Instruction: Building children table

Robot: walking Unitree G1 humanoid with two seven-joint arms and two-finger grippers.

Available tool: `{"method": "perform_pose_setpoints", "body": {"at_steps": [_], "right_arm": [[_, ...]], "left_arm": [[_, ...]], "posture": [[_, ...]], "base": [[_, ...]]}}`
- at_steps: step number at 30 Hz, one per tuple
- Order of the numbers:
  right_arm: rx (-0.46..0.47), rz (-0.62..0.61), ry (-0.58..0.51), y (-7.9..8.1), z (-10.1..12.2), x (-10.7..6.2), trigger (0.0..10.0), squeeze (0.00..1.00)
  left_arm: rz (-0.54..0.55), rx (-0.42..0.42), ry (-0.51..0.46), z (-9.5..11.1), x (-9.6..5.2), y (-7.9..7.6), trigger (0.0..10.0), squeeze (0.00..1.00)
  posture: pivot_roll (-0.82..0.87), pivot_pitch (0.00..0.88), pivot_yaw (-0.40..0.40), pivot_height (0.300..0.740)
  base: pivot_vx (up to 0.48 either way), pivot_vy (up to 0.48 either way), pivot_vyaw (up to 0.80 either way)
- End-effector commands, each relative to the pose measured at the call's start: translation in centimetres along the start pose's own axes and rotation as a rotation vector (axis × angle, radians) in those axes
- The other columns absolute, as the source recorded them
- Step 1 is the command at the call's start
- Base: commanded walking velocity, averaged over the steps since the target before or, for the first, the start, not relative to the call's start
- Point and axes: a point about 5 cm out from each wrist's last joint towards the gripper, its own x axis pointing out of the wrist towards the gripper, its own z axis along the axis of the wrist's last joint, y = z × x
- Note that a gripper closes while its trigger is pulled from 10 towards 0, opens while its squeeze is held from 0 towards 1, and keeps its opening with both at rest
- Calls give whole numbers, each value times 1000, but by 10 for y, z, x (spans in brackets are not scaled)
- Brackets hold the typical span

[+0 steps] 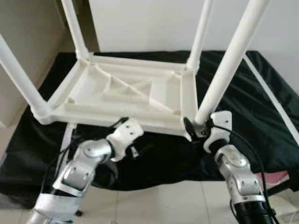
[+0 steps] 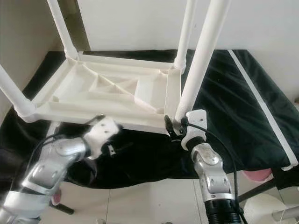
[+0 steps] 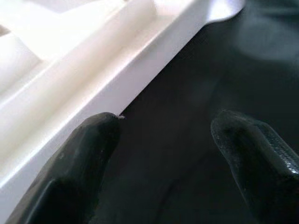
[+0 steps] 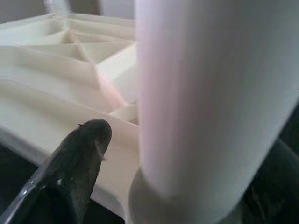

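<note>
right hand [image 1: 196, 127] gripping table leg [image 1: 227, 65]; left hand [image 3: 163, 154] open beside tabletop [image 1: 121, 93] edge

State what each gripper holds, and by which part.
Right gripper straddles the table's near right leg at its base; contact cannot be told. Left gripper, open, holds nothing.
</note>
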Motion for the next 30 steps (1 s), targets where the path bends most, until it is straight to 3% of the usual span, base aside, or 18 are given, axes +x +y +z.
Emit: {"method": "perform_pose_setpoints", "body": {"at_steps": [1, 12, 21, 24, 30], "right_arm": [[0, 65, 7, 0, -3, 0, 10000, 0], [-26, 205, 40, -10, -8, 9, 10000, 0], [6, 317, 40, -5, -7, 7, 10000, 0], [8, 332, 40, -4, -8, 6, 10000, 0], [35, 390, 31, 2, -7, -1, 10000, 0]], "left_arm": [[29, 4, 73, -14, -6, 9, 10000, 0], [160, -39, 212, -35, -18, 45, 10000, 0], [302, -101, 295, -42, -19, 75, 10000, 0], [309, -111, 299, -42, -19, 77, 10000, 0], [319, -212, 261, -37, -16, 88, 10000, 0]], "posture": [[-3, 89, 4, 740], [3, 83, 17, 740], [-4, 83, 20, 740], [-7, 85, 23, 740], [-21, 91, 32, 740]], "base": [[0, 0, 0], [0, 0, 0], [0, 0, 0], [0, 0, 0], [0, 0, 0]]}}
